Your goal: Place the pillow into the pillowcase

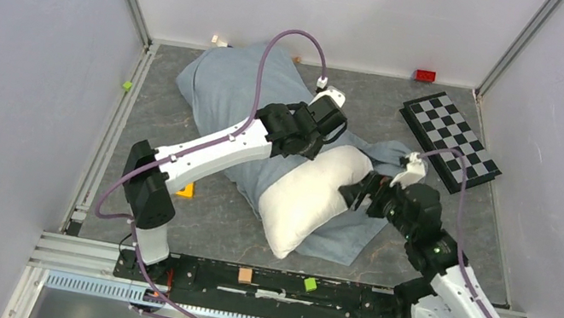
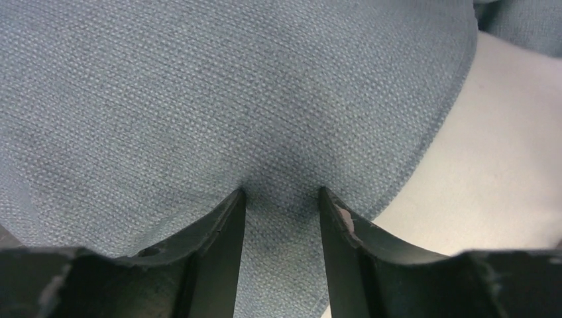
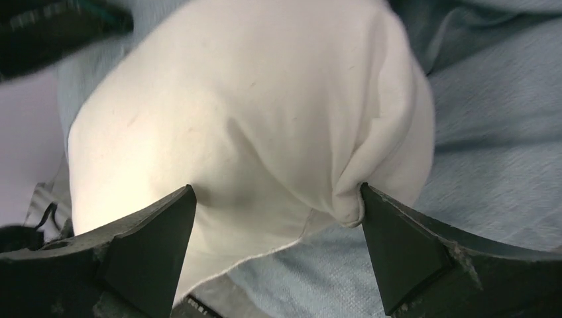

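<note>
Mid-stuffing, left gripper (image 2: 281, 195) narrowed on a pillowcase (image 1: 230, 86) fold, right gripper (image 3: 278, 192) spread wide around the pillow (image 1: 311, 194) end; next, probably shove deeper.

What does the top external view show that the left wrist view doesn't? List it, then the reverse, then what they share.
Only top external: the checkered board, the right gripper open at one end of the pillow, and that pillow's end sticking out of the pillowcase. Only left wrist: the left gripper up close, fingers part-way apart with cloth between them, and the hemmed edge of the pillowcase lying over the pillow. Both: pillowcase and pillow.
</note>
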### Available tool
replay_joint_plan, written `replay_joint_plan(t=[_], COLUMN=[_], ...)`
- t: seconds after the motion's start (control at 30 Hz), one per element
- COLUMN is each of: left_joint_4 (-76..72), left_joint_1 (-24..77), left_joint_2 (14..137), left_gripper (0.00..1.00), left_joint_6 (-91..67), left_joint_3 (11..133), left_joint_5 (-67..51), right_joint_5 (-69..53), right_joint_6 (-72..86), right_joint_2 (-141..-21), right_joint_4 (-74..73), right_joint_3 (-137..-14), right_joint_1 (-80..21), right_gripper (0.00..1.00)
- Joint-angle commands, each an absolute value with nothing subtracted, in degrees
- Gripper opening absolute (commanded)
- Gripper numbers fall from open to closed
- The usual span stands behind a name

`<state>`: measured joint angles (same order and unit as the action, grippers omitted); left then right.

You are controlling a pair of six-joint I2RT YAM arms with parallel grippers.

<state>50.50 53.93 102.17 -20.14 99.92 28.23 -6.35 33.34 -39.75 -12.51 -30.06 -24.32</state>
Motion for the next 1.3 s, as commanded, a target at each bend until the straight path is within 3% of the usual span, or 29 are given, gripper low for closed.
replay_joint_plan(t=[0.0,0.1,0.27,0.4,0.43,0.47,0.57,0.6,0.67,0.77,0.83,0.93,1.03,1.13,1.27], left_joint_4=[49.66,50.07,51.54,52.61,53.51,54.34,56.13,56.57,57.09,57.55,57.39,56.03,54.7,53.09,52.21], left_joint_1=[53.44,53.44,53.43,53.39,53.44,53.47,53.51,53.53,53.59,53.68,53.7,53.65,53.61,53.61,52.81], left_joint_2=[102.61,102.59,102.33,100.64,100.2,99.72,97.01,95.87,93.94,91.93,91.75,91.58,92.54,94.64,98.39], left_gripper=[0.48,0.37,0.09,0.03,0.05,0.13,0.49,0.56,0.66,0.69,0.69,0.71,0.73,0.73,0.67], left_joint_6=[-22.5,-22.52,-22.14,-21.5,-21.45,-21.45,-20.89,-20.64,-20.39,-20.14,-19.87,-20.08,-19.94,-19.73,-19.97], left_joint_3=[101.38,102.08,103.37,103.38,103.88,104.43,104.31,103.66,101.61,97.87,95.52,93.29,92.98,94.33,97.09], left_joint_5=[29.16,28.78,28.71,28.3,27.52,26.85,25.35,24.72,23.26,24.52,24.14,22.78,22.99,22.45,25.24], right_joint_5=[-5.83,-3.68,6.11,17.11,16.09,14.01,7.58,5.87,3.29,2.23,2.9,5.07,6.07,8.56,9.9], right_joint_6=[44.79,48.26,49.06,38.22,36.16,34.27,31.46,31.38,31.5,31.65,31.02,28.43,24.82,21.64,20.04], right_joint_2=[-36.07,-37.38,-38.36,-39.85,-41.71,-44.3,-49.87,-50.45,-50.98,-53.35,-55.3,-58.58,-62.81,-67.53,-70.15], right_joint_4=[-4.72,1.6,-1.07,-11.86,-13.26,-14.74,-15.79,-14.81,-11.88,-9.85,-8.6,-8.35,-8.86,-10.41,-12.43], right_joint_3=[-24.15,-22.26,-23.31,-32.17,-34.32,-36.61,-39.29,-38.44,-36.03,-34.12,-33.88,-36.34,-42.32,-50.59,-57.46], right_joint_1=[-32.42,-36.77,-39.56,-38.72,-37.68,-36.91,-36.27,-36.27,-36.3,-36.21,-35.96,-33.05,-29.48,-29.16,-29.16], right_gripper=[0.98,0.98,0.98,0.98,0.98,0.98,0.98,0.98,0.98,0.96,0.84,0.46,0.22,0.1,0.11])
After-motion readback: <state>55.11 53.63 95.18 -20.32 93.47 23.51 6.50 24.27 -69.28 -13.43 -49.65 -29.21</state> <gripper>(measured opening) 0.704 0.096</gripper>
